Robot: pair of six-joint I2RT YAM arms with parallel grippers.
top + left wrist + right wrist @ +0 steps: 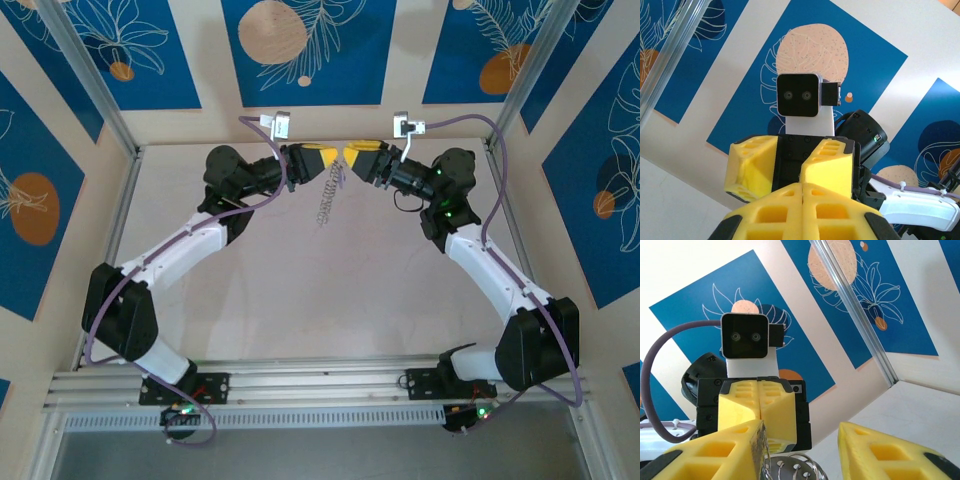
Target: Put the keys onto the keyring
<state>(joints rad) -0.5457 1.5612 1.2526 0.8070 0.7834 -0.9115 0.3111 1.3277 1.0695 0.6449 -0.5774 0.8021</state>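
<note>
The keyring (325,200) hangs in the air as a pale coiled strand over the far middle of the counter (300,290), its top at the spot where the two arms meet. Held up like this, its loops probably stay clear for threading. The left fingers (320,155) are pressed together and appear to pinch its upper end. The right fingers (362,153) face them from the right, standing moderately apart. In the right wrist view the ring's wire loops (792,469) sit in that gap, just beside one finger (715,450), not clamped. I cannot make out the key.
</note>
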